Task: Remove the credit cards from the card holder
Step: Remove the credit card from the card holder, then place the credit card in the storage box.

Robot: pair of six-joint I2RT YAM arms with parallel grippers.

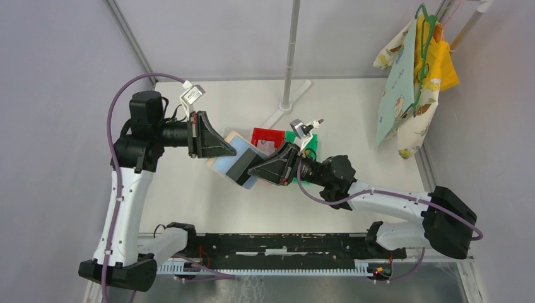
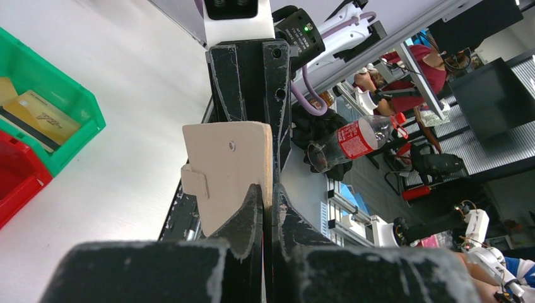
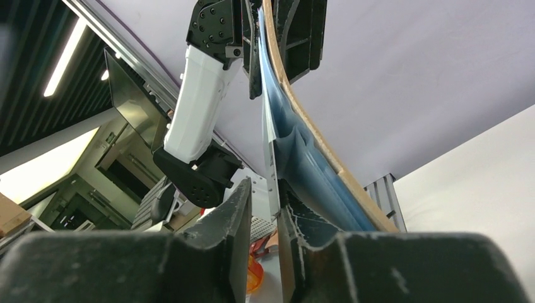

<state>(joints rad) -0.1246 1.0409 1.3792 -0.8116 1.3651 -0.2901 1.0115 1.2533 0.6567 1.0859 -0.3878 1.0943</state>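
Note:
The tan card holder [image 1: 222, 165] hangs open above the table, its light blue inside facing up. My left gripper [image 1: 228, 151] is shut on its tan flap; in the left wrist view the flap [image 2: 228, 165] stands between the closed tips of that gripper [image 2: 268, 189]. My right gripper [image 1: 253, 170] is at the holder's other end. In the right wrist view this gripper [image 3: 265, 188] has its jaws apart, and a thin silvery-white card edge [image 3: 270, 154] sticks out of the blue pocket [image 3: 309, 161] against the right finger. A gold card [image 2: 39, 117] lies in the green bin.
A red bin [image 1: 268, 136] and a green bin [image 1: 311, 144] stand just behind the grippers; both show at the left of the left wrist view, the green bin [image 2: 76, 101] above the red bin [image 2: 16, 180]. A metal pole [image 1: 290, 57] rises at the back. Patterned cloths [image 1: 410, 76] hang at the right.

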